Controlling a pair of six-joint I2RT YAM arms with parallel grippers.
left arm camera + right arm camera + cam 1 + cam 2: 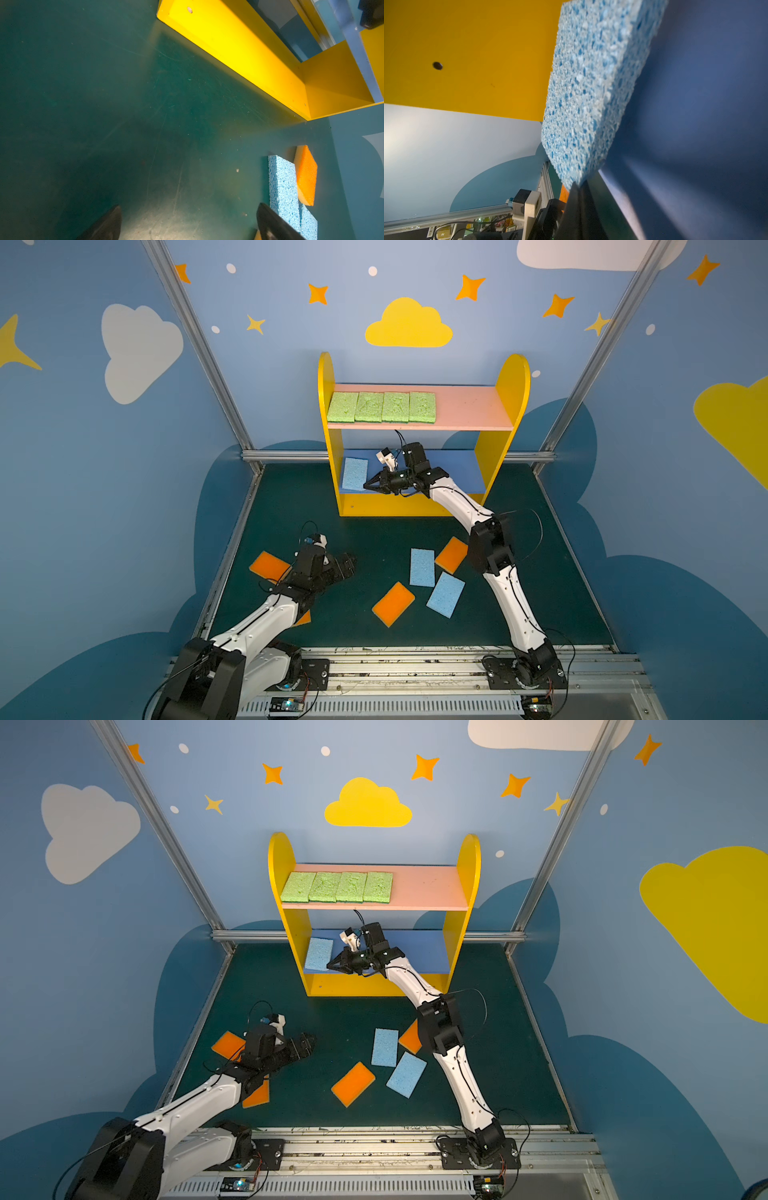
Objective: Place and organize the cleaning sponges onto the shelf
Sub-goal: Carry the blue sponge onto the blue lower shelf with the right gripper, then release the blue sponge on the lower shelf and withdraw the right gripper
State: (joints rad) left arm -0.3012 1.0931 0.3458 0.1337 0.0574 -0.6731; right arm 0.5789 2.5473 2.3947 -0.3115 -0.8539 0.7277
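Right fingers (577,207) clenched, empty, at blue sponge (354,473) corner on blue board (457,472); a push could skew it. Left fingers (108,224) released.

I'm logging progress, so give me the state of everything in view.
green sponges: four in a row on the pink board.
shelved blue sponge: flat on the blue board.
loose blue sponges: two on the table.
orange sponges: four on the table.
left end effector: open, empty.
right end effector: shut, tip at the shelved blue sponge.
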